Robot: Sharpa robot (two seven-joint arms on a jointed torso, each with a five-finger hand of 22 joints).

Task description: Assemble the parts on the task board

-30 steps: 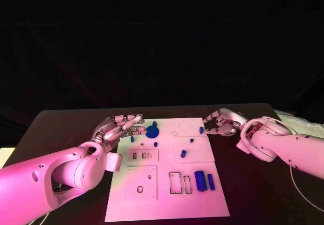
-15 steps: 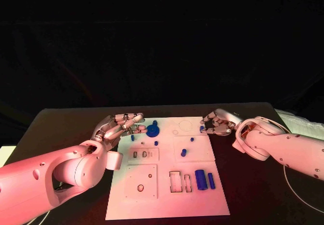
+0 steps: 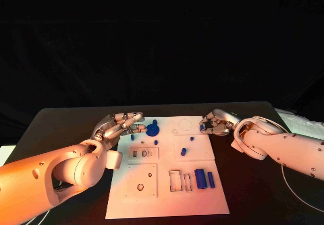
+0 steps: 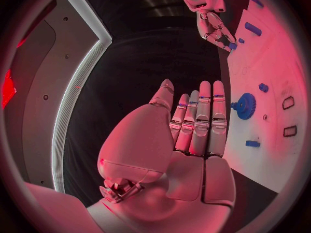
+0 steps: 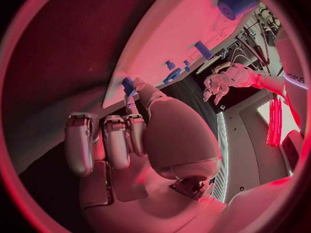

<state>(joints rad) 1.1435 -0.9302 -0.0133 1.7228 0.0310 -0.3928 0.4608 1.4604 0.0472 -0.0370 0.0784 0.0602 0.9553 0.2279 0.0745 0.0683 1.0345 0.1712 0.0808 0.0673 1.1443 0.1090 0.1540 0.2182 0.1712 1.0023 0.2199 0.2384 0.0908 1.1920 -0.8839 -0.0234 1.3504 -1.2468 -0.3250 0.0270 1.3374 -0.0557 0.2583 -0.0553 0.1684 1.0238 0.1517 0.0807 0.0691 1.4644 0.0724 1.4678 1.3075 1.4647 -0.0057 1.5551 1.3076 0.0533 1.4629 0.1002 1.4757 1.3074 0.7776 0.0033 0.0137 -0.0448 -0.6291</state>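
One small blue peg (image 3: 201, 126) is met by the fingertips of the right hand (image 3: 215, 124) at the board's (image 3: 165, 197) far right edge; whether it is gripped cannot be told. Its long axis is seen upright in the right wrist view. Nothing is held by the left hand (image 3: 123, 125), fingers straight, just left of the blue gear (image 3: 152, 131). The right hand is judged nearer the peg.
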